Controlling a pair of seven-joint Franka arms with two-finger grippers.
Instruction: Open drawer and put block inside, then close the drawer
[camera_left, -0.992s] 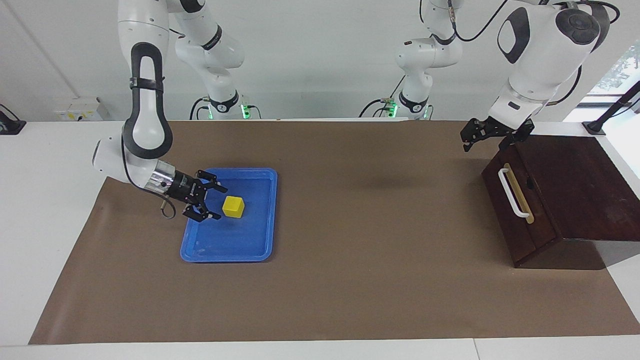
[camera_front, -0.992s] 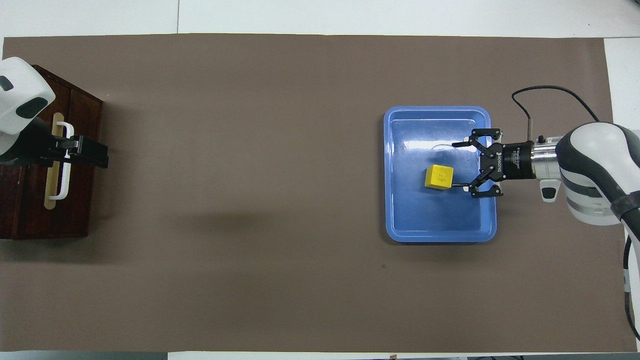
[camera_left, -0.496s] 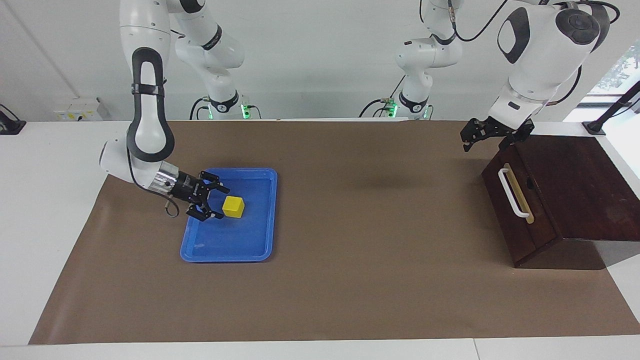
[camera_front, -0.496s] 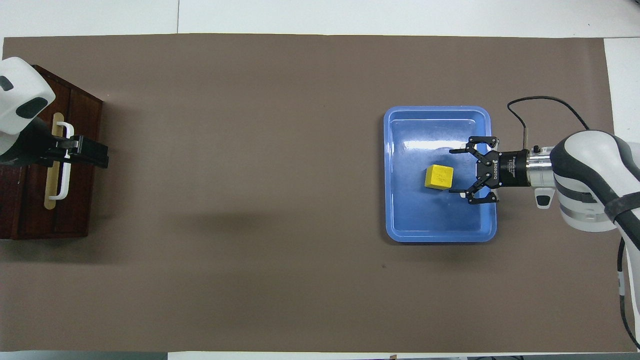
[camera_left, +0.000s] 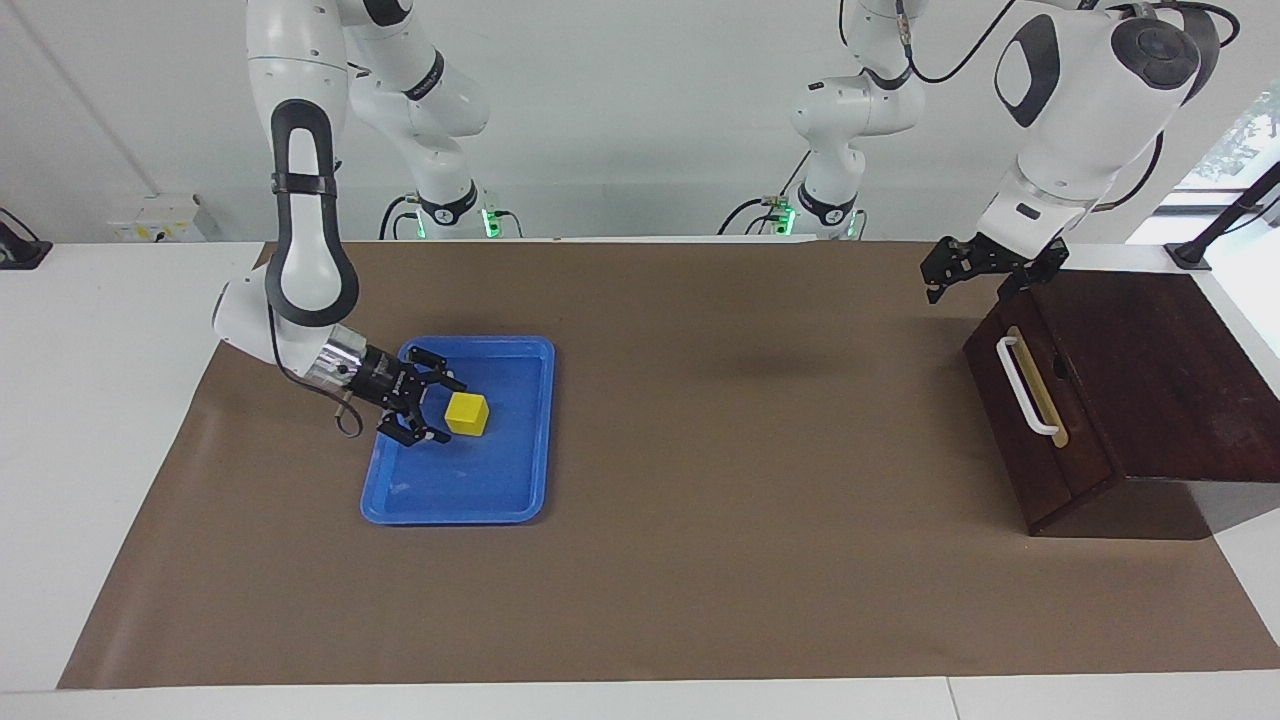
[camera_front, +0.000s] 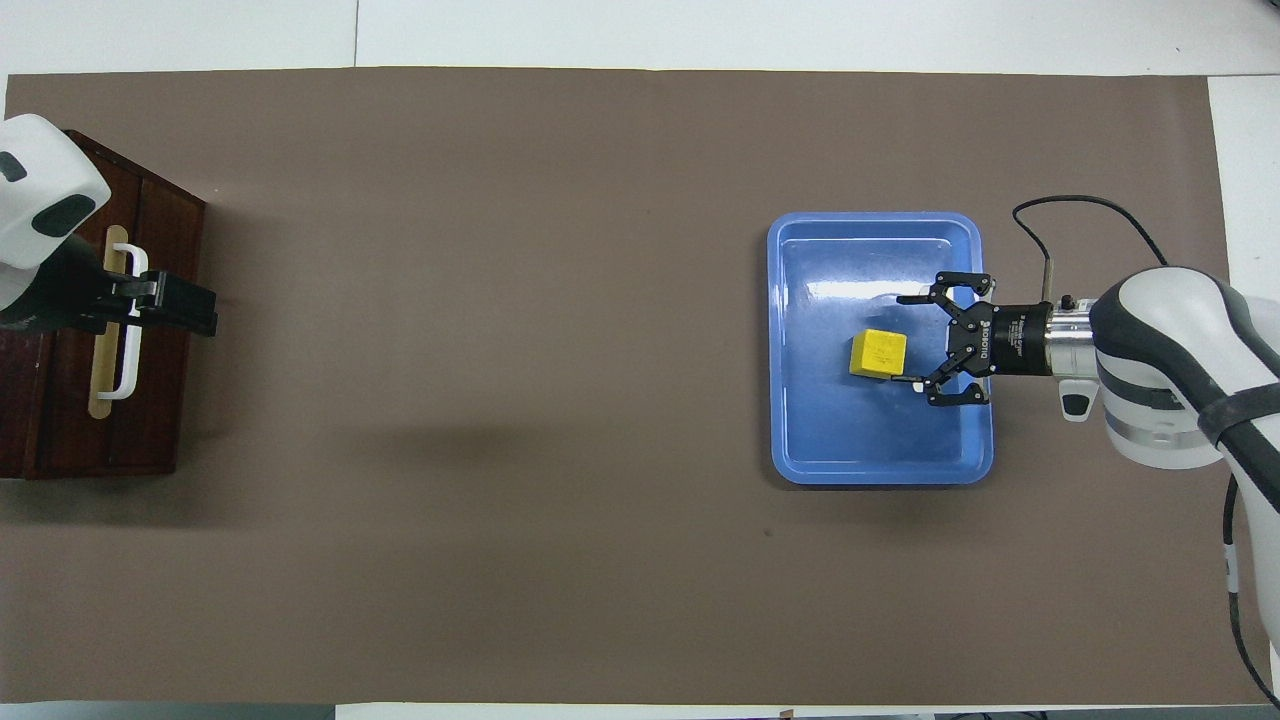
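Observation:
The yellow block (camera_left: 467, 413) (camera_front: 878, 353) lies in the blue tray (camera_left: 500, 490) (camera_front: 880, 455). My right gripper (camera_left: 454, 411) (camera_front: 897, 339) is open and low in the tray. Its fingertips reach either side of the block's edge toward the right arm's end of the table. The dark wooden drawer (camera_left: 1045, 440) (camera_front: 160, 420) is shut, with its white bar handle (camera_left: 1028, 390) (camera_front: 122, 375) facing the table's middle. My left gripper (camera_left: 967, 290) (camera_front: 155, 305) is open and hangs over the handle, empty.
Brown paper (camera_left: 750, 520) covers the table between the tray and the dark wooden box (camera_left: 1170, 370). The tray's raised rim surrounds the block.
My right gripper has come down a little beside the block. The left arm, block and drawer have not moved.

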